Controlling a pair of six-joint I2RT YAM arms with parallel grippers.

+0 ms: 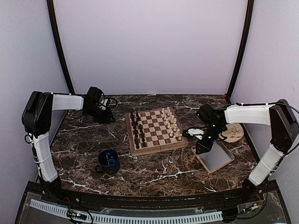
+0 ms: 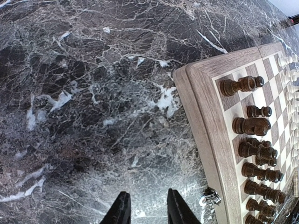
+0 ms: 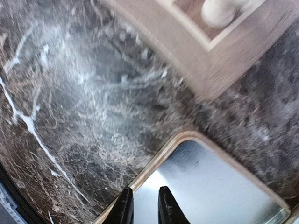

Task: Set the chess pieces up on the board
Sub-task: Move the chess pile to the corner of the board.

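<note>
The board [image 1: 154, 148] lies in the middle of the dark marble table. Dark brown pieces [image 1: 137, 130] stand in two columns along its left side and cream-white pieces [image 1: 171, 123] along its right side. My left gripper [image 1: 107, 116] hovers over bare table left of the board, open and empty; the left wrist view shows it [image 2: 147, 212] with the board's edge [image 2: 205, 102] and dark pieces [image 2: 252, 126] at the right. My right gripper [image 1: 202, 148] is off the board's near right corner, its jaws a little apart and empty [image 3: 145, 210], above a corner of the grey tray [image 3: 224, 186]. One white piece [image 3: 219, 11] shows at the board's corner [image 3: 205, 60].
The grey tray [image 1: 218, 157] lies right of the board, with nothing in the part I can see. A round beige plate [image 1: 235, 133] sits behind it. A dark blue mug [image 1: 109, 161] stands front left of the board. A small metal clasp [image 2: 210, 198] sticks out of the board's side.
</note>
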